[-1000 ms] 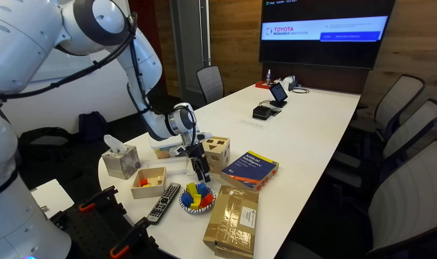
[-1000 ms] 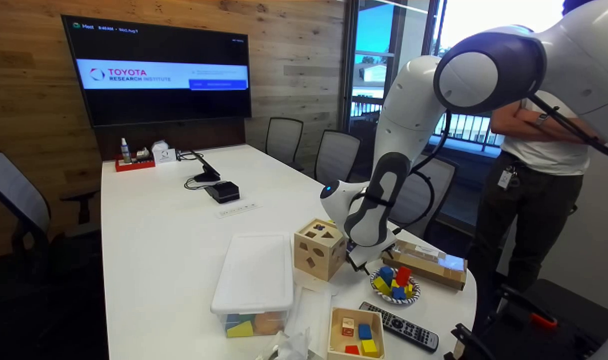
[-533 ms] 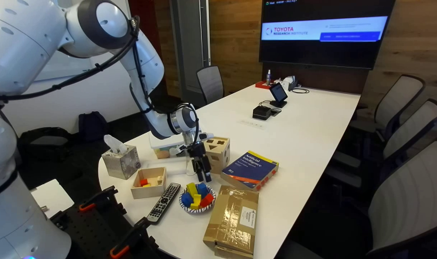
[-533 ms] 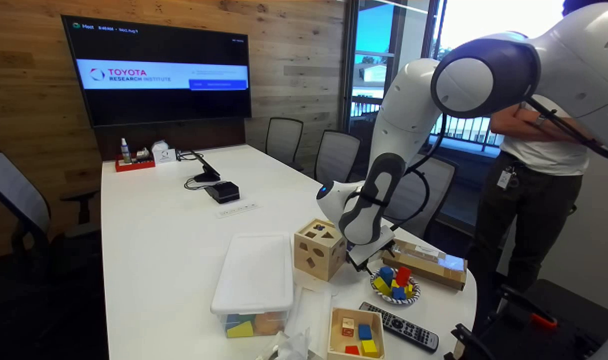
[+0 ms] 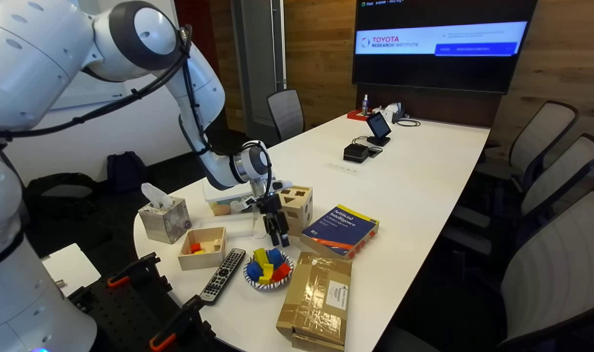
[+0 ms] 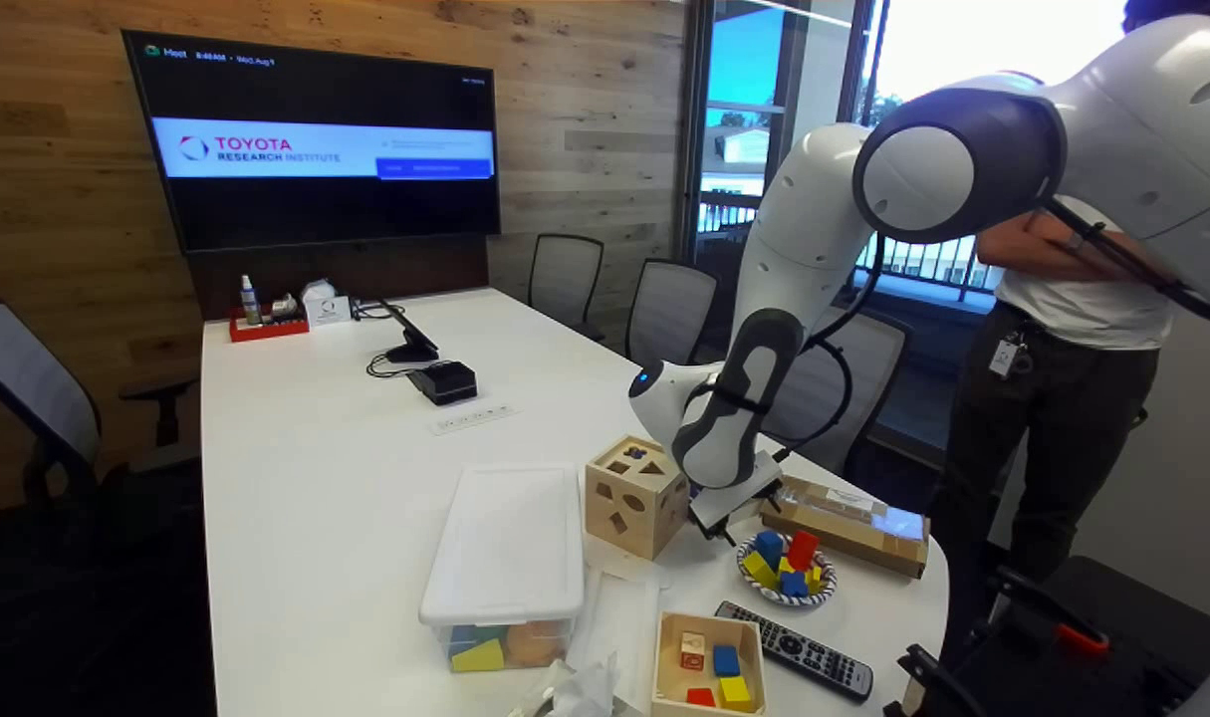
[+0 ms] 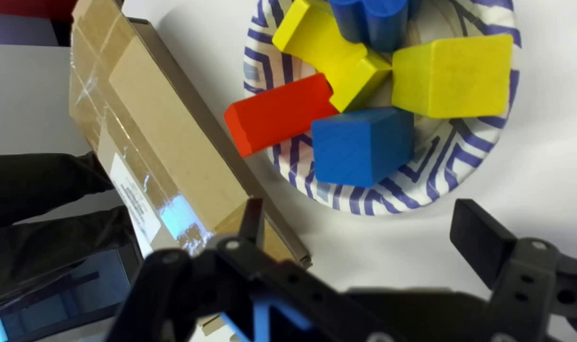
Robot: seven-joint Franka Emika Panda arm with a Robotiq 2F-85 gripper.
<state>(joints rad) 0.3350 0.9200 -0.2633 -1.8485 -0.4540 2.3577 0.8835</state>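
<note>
Right, we have the striped bowl [image 7: 452, 166] on the white table [image 5: 404, 195], near the gripper [image 7: 362, 218]; its jaws stand wide apart, tabletop showing between them. In the bowl we tag a blue block [image 7: 343, 149] closest to the gripper, a red block [image 7: 281, 114] at the rim, a chunky yellow block [image 7: 468, 78], a notched yellow block [image 7: 326, 42], plus a rounded blue piece [image 7: 385, 21] cut off at the top of the wrist view. Crowding one side, we get a taped cardboard box [image 5: 316, 293], just beside the bowl; one finger [image 7: 253, 218] overlaps it in the wrist view. On the opposite side lies a remote [image 5: 223, 275]. In an exterior view the gripper partly hides the wooden shape cube [image 5: 297, 215], with a thick book [image 5: 341, 230] just beside it. Containers, going out: we see an open wooden tray [image 5: 202, 262] holding a red piece [image 6: 700, 696], a yellow piece [image 6: 734, 692], a blue piece [image 6: 726, 660] and a printed wood cube [image 6: 692, 652]; a white-lidded clear bin [image 6: 505, 558] with coloured shapes [image 6: 480, 655] behind its wall; a tissue box [image 5: 165, 222], tissue [image 5: 156, 195] poking out; and, at the table's far end, a red tray [image 6: 266, 333] with a spray bottle [image 6: 250, 302].
</note>
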